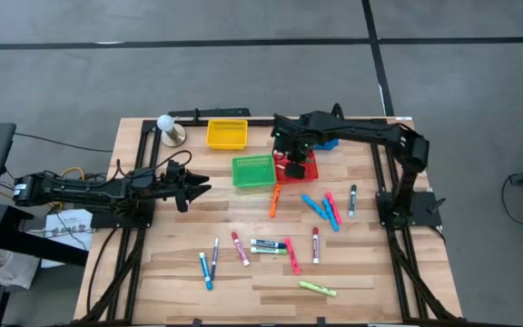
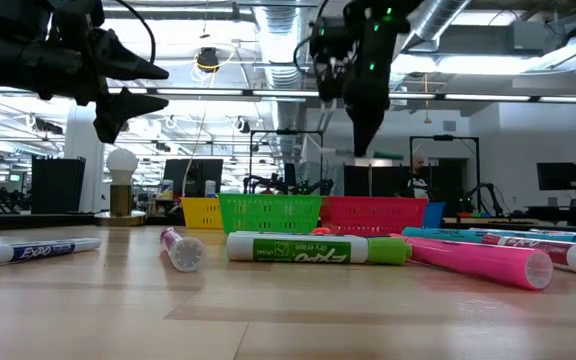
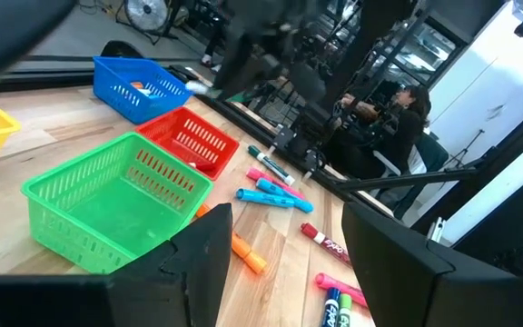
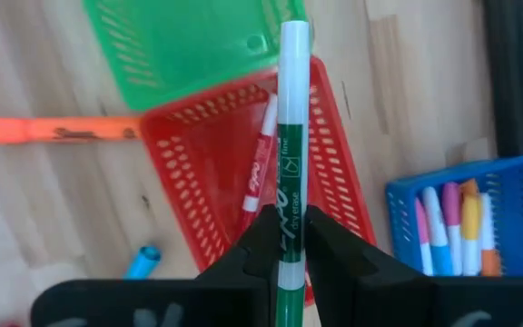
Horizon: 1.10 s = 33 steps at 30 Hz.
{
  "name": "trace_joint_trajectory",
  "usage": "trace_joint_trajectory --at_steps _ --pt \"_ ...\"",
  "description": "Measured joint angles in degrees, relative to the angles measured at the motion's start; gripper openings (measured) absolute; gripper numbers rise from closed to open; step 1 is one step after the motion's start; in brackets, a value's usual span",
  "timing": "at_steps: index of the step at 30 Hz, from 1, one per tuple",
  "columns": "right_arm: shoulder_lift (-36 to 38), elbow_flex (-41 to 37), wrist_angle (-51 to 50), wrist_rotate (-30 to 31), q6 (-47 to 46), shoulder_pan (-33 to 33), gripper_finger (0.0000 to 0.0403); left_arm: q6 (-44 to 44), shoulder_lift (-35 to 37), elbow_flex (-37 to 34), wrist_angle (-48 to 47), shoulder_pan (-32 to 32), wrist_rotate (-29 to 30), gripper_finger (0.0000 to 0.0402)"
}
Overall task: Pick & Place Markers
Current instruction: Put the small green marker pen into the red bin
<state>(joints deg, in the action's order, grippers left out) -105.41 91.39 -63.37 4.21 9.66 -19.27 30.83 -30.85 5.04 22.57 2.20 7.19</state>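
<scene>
From above: right gripper (image 1: 295, 164) poised over red basket (image 1: 309, 169) at about 12 o'clock from tabletop (image 1: 171, 272) centre, green basket (image 1: 253, 171) just beside it at 9 o'clock, yellow basket (image 1: 227, 133) farther toward 11 o'clock, blue basket (image 1: 330, 143) half hidden under the arm. Left gripper (image 1: 192, 186) parked at 9 o'clock of the green basket, well apart from the markers (image 1: 266, 246). Markers scattered over the near half: orange marker (image 1: 274, 202) just at 6 o'clock of the red basket, blue and pink ones at 4 o'clock, a yellow-green one toward 6 o'clock at the near edge. White bulb on a stand (image 1: 168, 127) at the far-left corner.

From tabletop height: green-labelled marker lying crosswise in the foreground, pink one at 3 o'clock of it, blue-printed one at 9 o'clock. Baskets lined up behind. Right gripper hanging high above the red basket; left gripper at upper left with jaws parted, grasping nothing.

From the left wrist: own jaws spread wide and empty, green basket and red basket ahead, markers beyond on the wood. A seated person (image 3: 405, 109) in the room behind.

From the right wrist: jaws clenched on a green marker (image 4: 291, 145), its white tip pointing out over the red basket, which holds one red marker (image 4: 260, 170). Several markers lying side by side in the blue basket.
</scene>
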Motion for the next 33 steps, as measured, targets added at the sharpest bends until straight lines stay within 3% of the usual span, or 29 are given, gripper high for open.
trace_joint_trajectory --at_steps 19,33 --pt "-10.3 0.0 0.2 -5.9 1.3 -4.5 0.0038 -0.1 0.0 0.0 0.0 0.0 0.0 0.0209" --pt "-10.1 -1.2 1.7 -5.8 -2.0 -4.9 0.0039 -0.1 0.0 0.0 0.5 0.0 0.0 0.0209"
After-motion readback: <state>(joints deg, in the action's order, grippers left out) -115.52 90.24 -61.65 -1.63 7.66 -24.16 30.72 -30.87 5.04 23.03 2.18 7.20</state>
